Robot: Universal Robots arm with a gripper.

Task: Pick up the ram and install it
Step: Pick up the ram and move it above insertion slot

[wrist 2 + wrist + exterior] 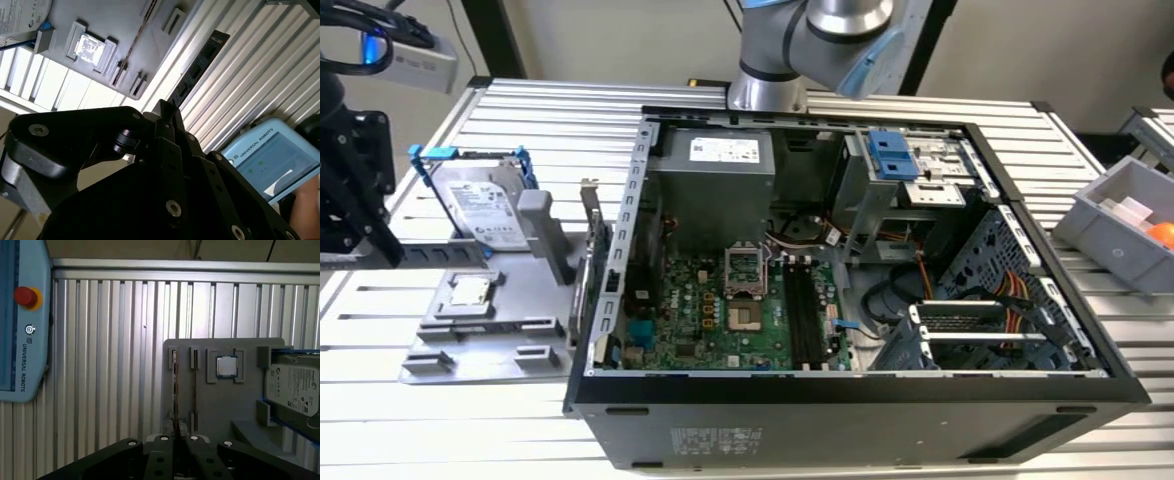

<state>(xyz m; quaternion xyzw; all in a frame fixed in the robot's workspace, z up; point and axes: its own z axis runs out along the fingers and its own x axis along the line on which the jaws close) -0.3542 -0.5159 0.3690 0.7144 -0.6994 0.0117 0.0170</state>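
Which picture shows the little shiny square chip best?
The first wrist view: the chip faces the camera squarely in its gray tray. In the second wrist view the chip is whitened by glare; in the exterior view the chip looks small and slanted.

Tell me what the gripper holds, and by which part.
The ram, clamped near the middle by the gripper; the rest of the stick juts out free.

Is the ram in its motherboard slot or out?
Out: the ram is clamped in the end effector over the table slats, outside the case.
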